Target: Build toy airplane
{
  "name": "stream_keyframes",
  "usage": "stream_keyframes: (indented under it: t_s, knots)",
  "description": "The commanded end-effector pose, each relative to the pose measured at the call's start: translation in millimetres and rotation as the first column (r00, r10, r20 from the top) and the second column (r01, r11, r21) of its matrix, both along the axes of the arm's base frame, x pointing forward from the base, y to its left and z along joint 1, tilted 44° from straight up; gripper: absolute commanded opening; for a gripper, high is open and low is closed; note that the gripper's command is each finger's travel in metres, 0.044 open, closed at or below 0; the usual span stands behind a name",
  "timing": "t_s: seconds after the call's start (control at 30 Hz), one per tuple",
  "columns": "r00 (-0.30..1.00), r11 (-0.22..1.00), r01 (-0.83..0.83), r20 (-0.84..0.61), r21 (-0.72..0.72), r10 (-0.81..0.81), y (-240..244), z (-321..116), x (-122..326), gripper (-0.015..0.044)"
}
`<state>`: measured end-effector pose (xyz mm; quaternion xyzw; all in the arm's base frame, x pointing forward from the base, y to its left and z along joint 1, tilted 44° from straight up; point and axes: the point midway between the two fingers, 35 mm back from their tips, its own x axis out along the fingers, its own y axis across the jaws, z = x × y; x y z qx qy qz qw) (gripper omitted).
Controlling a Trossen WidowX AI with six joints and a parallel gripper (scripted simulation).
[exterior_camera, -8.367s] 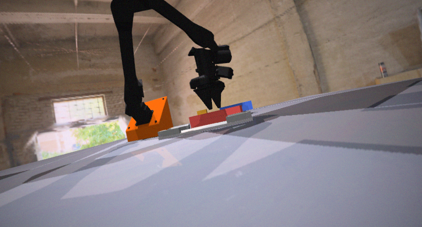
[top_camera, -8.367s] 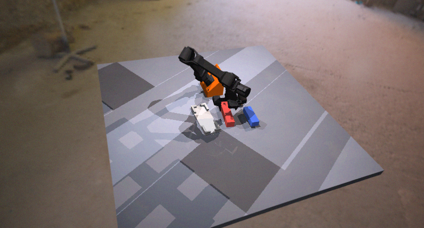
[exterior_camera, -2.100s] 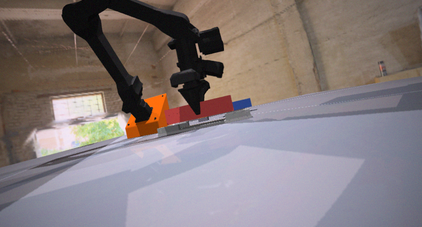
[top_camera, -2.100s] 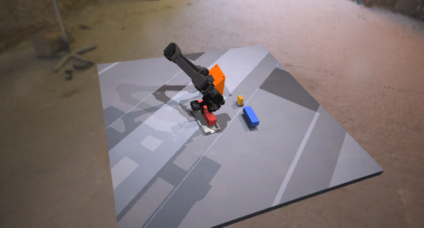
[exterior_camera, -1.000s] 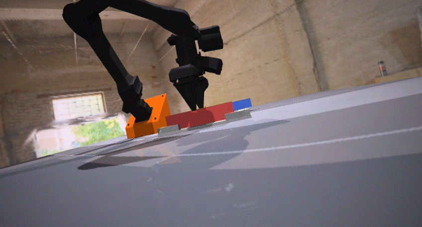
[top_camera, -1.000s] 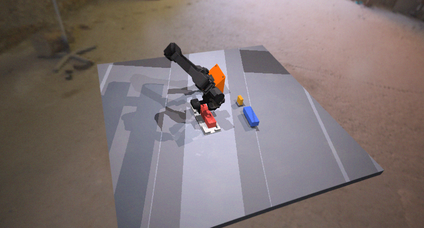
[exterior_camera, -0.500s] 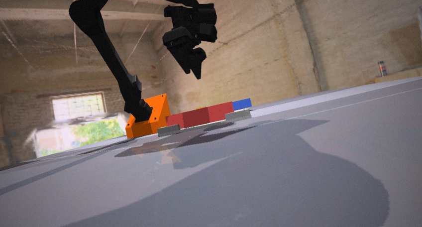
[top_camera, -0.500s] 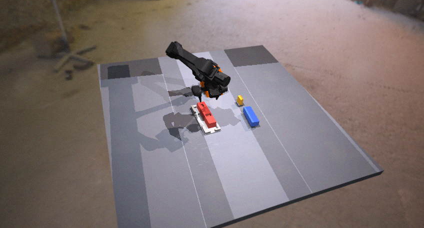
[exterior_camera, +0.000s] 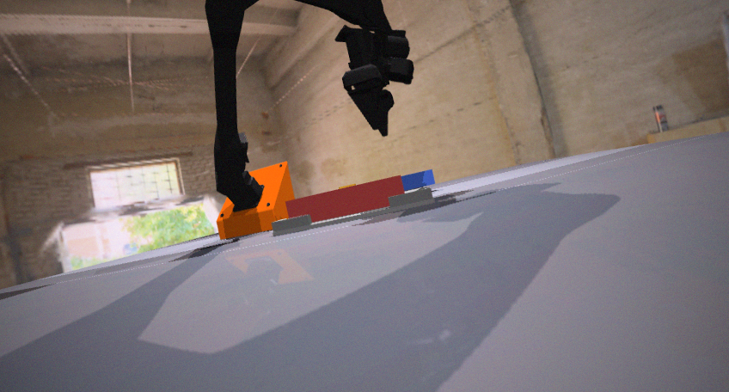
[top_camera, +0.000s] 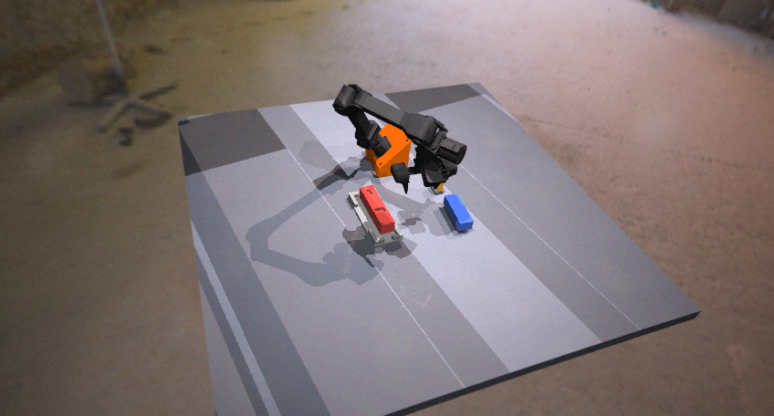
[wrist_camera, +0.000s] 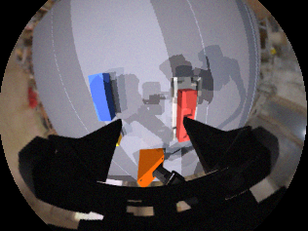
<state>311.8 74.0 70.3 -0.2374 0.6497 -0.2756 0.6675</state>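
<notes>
The wrist view shows the claw (top_camera: 422,189) (exterior_camera: 382,132) (wrist_camera: 153,120) wide open and empty; in the exterior view its fingertips overlap. In the top view, the red fuselage (top_camera: 377,212) (exterior_camera: 349,198) (wrist_camera: 185,103) lies in the cradle (top_camera: 360,213) (exterior_camera: 411,199) (wrist_camera: 174,103), long axis 11-to-5 o'clock, tail-socket end towards 11.

A blue block (wrist_camera: 100,97) lies apart from a red one (wrist_camera: 186,103).

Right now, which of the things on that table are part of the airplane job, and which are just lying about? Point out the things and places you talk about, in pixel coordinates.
For the job:
- red fuselage (top_camera: 377,213) (exterior_camera: 346,199) (wrist_camera: 183,103)
- pale cradle (top_camera: 361,216) (exterior_camera: 411,198) (wrist_camera: 174,108)
- blue block (top_camera: 458,213) (exterior_camera: 419,178) (wrist_camera: 100,96), likely the wing
- yellow piece (top_camera: 440,187) (exterior_camera: 346,186) (wrist_camera: 118,140), likely the fin

Just lying about:
- nothing I can see
</notes>
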Motion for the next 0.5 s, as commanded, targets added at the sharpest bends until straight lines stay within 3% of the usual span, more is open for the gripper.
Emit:
stream_keyframes:
  t_s: [0.0,0.2,0.47]
  knots:
    - [1.0,1.0,-0.003,0.003,0.001,0.003,37.8,-37.3,14.1,0.044]
    - [1.0,1.0,-0.005,0.015,-0.01,0.005,90.2,-99.5,21.1,0.044]
    - [1.0,1.0,-0.005,0.016,-0.01,0.005,77.2,-117.6,22.2,0.044]
